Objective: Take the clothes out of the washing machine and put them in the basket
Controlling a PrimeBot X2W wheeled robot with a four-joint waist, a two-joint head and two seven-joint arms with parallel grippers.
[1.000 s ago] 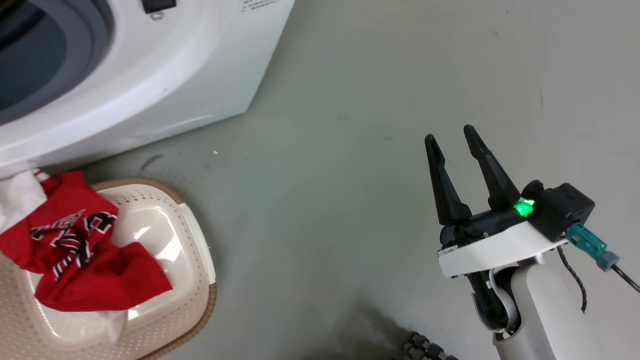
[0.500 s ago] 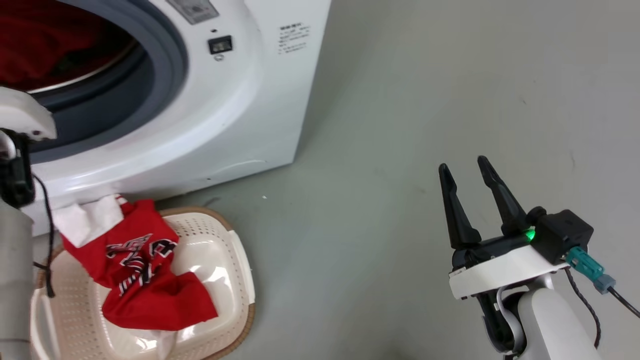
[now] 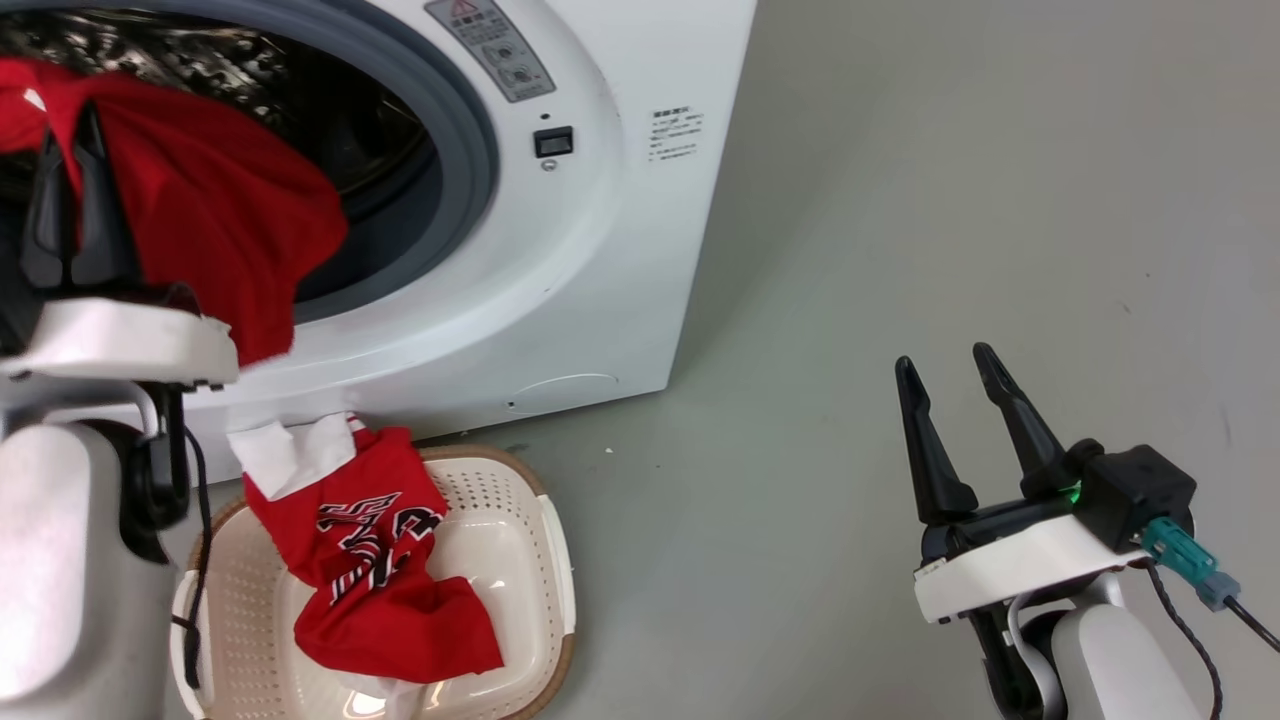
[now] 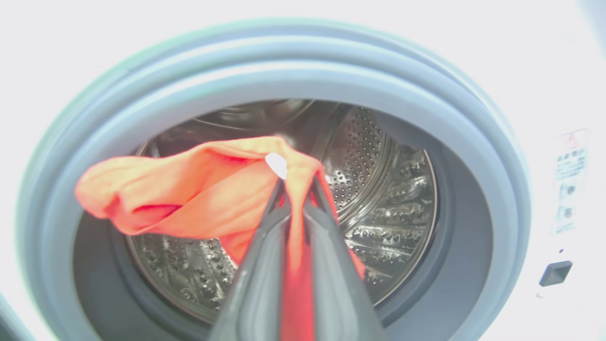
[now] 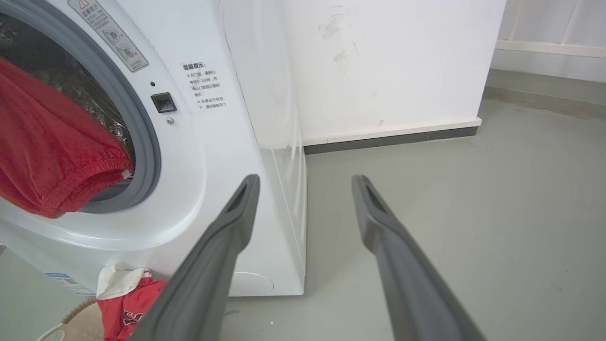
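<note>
Grey floor, white wall, a few small marks.

The floor [image 3: 950,180] is flat, grey and a bit shiny, with faint dark smudges. A tiny white speck [image 3: 608,452] lies on it just below the middle of the head view. In the right wrist view a white wall [image 5: 402,71] stands at 12 o'clock, with grey scuffs [image 5: 338,28] high up on it. A dark strip [image 5: 393,139] runs along the bottom of the wall, where it meets the floor. At 2 o'clock, farther back, a grey band [image 5: 544,87] sits low on another wall, with a cream rail [image 5: 549,47] above it.
</note>
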